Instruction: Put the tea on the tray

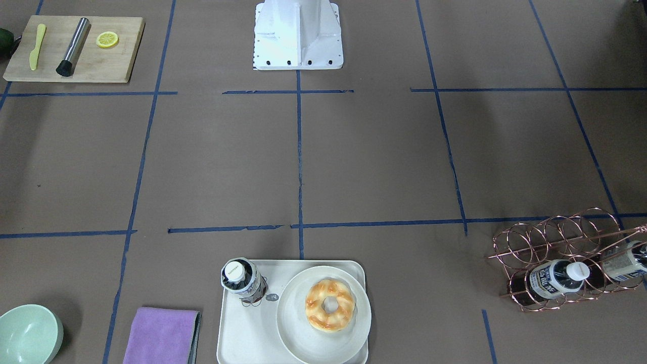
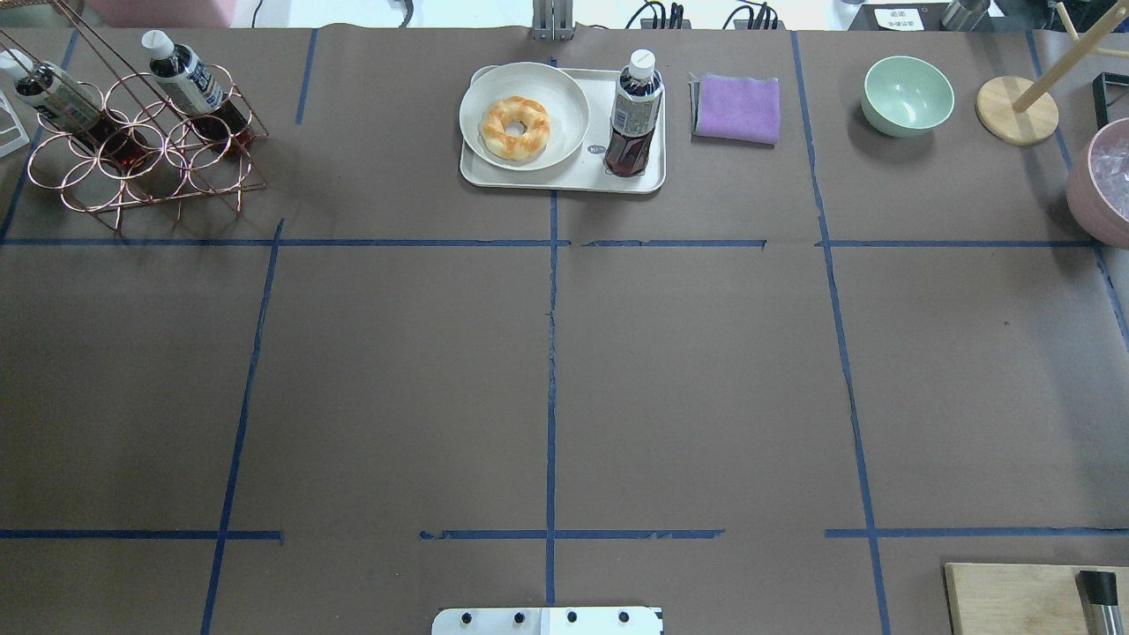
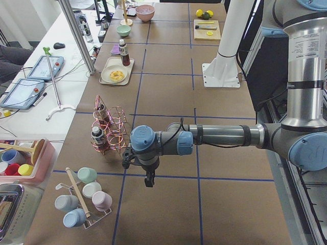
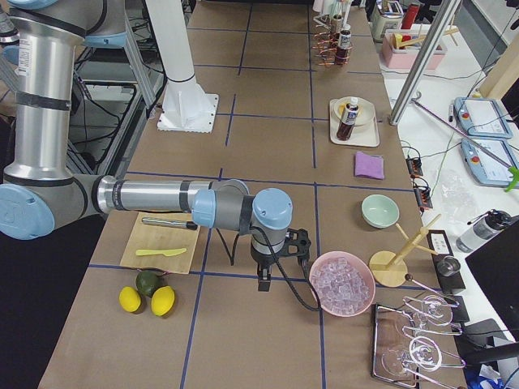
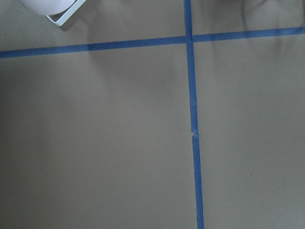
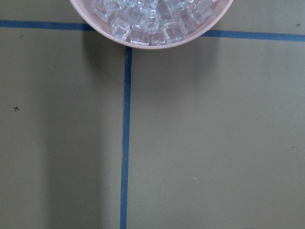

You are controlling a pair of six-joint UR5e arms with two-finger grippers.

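Two claws hang fingers-down above the brown paper-covered table (image 2: 397,370). Both show only in the side views, so I cannot tell whether either is spread or pressed together. The left gripper (image 3: 148,182) hovers close to the table's left end, with the copper wire bottle rack (image 3: 110,127) near it on the operators' side. The right gripper (image 4: 261,284) hovers close to the right end, just beside the pink bowl of clear ice cubes (image 4: 341,283), whose rim fills the top of the right wrist view.

The tea (image 2: 633,113) — a small clear plastic bottle of dark brown liquid with a white screw cap and a navy-and-white label — stands upright, well apart from both claws. It is around the table's middle, by the edge far from the robot's base. It rests on the off-white rectangular tray (image 2: 564,182) with rounded corners, at the tray end nearer the right gripper. A round white plate (image 2: 564,97) carrying a glazed ring doughnut (image 2: 514,129) takes the end nearer the left gripper. Beyond the tea, toward the right gripper, lie a folded purple cloth (image 2: 736,108) and a pale green bowl (image 2: 907,95). Two similar bottles (image 2: 185,79) lie in the rack.
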